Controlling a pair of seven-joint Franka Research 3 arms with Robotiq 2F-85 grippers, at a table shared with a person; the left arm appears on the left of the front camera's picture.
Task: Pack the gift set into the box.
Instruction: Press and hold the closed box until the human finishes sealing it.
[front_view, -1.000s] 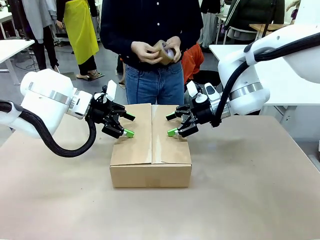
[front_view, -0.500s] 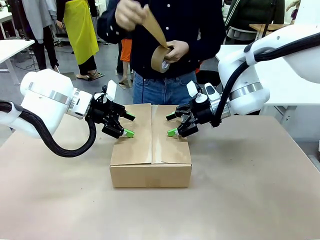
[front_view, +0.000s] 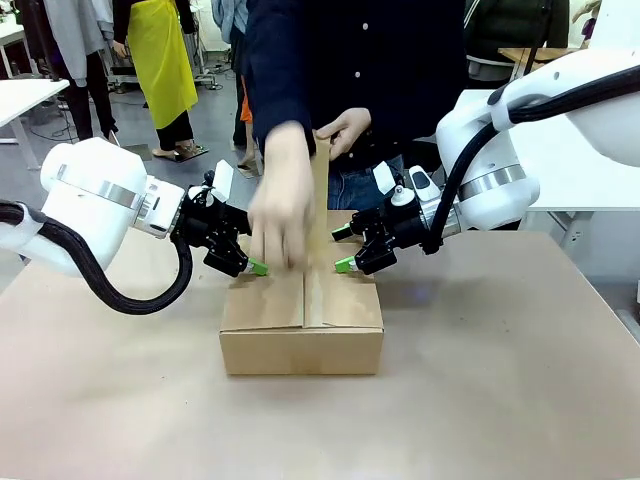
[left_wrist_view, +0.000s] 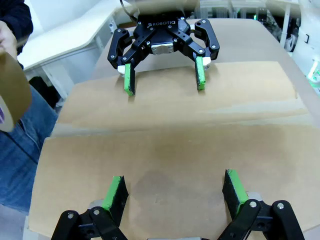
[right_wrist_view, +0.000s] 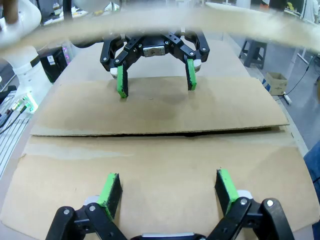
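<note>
The box sits closed at the centre of the surface. The left tool and right tool — both spread — press its flaps. "ROBOTIQ" is readable on the right tool — upper centre of the left wrist view.

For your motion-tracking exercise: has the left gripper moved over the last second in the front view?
No. The left gripper sits at the same spot over the box's left flap, jaws open; the box has not shifted either. Only the person's hand has come down.
</note>
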